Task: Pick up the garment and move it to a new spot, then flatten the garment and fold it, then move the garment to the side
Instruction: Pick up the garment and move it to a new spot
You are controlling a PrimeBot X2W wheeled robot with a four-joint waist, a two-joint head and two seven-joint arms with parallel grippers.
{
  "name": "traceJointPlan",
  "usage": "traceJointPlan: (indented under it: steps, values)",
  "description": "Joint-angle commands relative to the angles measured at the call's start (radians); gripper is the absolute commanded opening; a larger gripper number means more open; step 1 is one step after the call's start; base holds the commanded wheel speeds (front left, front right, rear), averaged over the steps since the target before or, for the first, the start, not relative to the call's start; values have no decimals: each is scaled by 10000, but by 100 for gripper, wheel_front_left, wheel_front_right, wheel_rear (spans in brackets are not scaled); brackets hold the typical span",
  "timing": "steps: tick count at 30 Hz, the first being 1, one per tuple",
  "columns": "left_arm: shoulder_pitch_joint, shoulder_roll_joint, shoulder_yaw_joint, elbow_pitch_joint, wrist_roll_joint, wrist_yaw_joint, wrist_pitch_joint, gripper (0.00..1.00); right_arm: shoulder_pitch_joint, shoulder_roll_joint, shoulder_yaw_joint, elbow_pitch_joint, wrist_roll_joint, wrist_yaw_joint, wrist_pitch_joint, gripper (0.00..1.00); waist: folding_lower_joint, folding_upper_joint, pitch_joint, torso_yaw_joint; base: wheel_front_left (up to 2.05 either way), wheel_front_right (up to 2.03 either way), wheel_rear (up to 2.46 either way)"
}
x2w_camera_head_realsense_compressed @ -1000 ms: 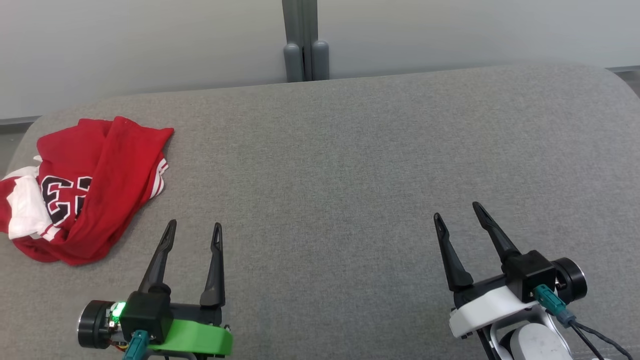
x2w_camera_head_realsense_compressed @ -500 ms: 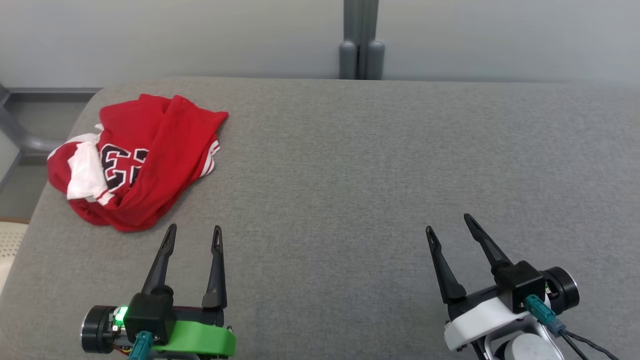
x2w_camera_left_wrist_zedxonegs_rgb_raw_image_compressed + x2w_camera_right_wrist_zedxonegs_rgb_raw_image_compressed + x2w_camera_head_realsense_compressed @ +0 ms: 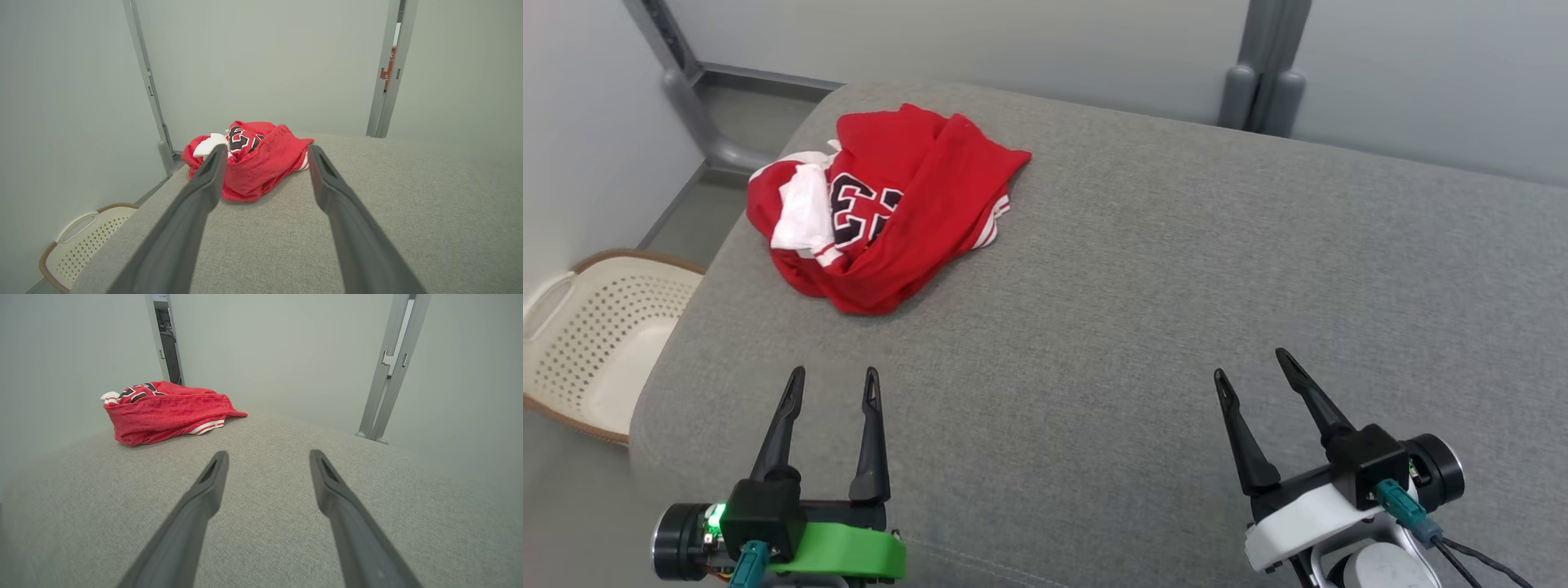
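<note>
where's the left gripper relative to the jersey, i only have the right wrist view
Observer: The left gripper hangs open, short of the red jersey on the robot's side, not touching it.
Operator: anything on the floor that side
Observer: A cream perforated basket stands on the floor off the grey cushion's left edge.
Operator: can you read the print
Observer: Black digits edged in white, apparently 23, face up in the head view.

Cream perforated basket beside grey padded surface
</note>
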Motion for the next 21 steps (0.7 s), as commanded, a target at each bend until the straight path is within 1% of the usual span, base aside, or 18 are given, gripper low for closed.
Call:
traceJointPlan:
  steps: [1,6,12,17,21]
  values:
    - [64,46,27,8,19,18,-34,100,11,-35,-9,26,60,5,-31,100,0,0,47,626,0,0,0]
    - [111,46,75,-15,50,16,-34,100,25,-35,-17,53,114,5,-31,100,0,0,73,1099,0,0,0]
    - [163,44,96,-45,0,58,-34,100,57,-36,-41,52,96,5,-31,100,0,0,117,1508,0,0,0]
    - [216,44,161,-49,-22,90,-34,100,16,-35,53,138,99,5,-31,100,0,0,162,1642,0,0,0]
    - [15,46,365,-83,-48,88,-34,100,-170,-36,118,136,14,5,-31,100,0,0,399,1563,0,0,0]
